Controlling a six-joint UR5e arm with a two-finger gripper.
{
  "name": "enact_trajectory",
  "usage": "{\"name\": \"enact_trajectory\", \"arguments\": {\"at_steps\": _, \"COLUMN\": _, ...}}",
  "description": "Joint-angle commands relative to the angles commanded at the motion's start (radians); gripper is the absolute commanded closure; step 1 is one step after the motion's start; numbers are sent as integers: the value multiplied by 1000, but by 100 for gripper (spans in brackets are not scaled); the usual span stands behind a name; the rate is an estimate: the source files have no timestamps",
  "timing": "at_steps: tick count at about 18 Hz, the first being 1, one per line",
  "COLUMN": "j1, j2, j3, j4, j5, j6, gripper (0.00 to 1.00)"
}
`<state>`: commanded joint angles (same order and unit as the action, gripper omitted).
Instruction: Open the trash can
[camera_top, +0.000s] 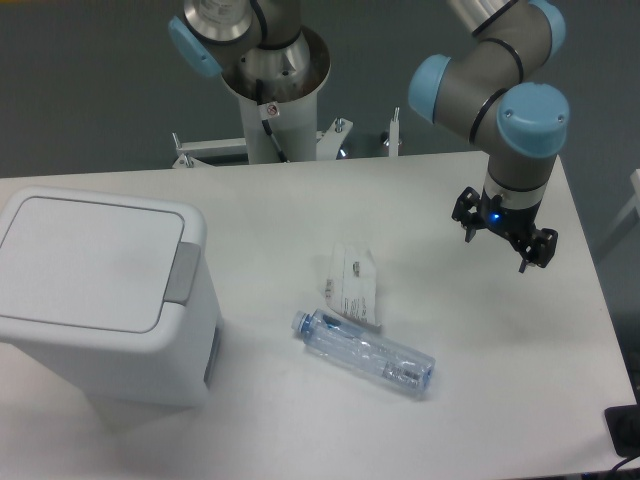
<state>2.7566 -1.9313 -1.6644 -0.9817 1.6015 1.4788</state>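
Observation:
The trash can is a large boxy white bin at the left of the table. Its flat white lid lies shut, with a grey push tab on its right edge. My gripper hangs over the right side of the table, far to the right of the trash can. Its two dark fingers point down and stand apart, with nothing between them.
A clear plastic bottle with a blue cap lies on its side in the middle of the table. A white paper packet lies just behind it. The arm's base column stands at the table's back edge.

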Motion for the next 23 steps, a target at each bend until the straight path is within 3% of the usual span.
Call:
{"name": "enact_trajectory", "arguments": {"at_steps": 11, "j1": -31, "j2": 6, "j3": 0, "j4": -2, "j5": -21, "j6": -5, "gripper": 0}}
{"name": "enact_trajectory", "arguments": {"at_steps": 16, "j1": -75, "j2": 15, "j3": 12, "j4": 3, "j5": -120, "j6": -331, "gripper": 0}}
{"name": "enact_trajectory", "arguments": {"at_steps": 23, "j1": -166, "j2": 6, "j3": 60, "j4": 2, "j5": -195, "j6": -558, "gripper": 0}}
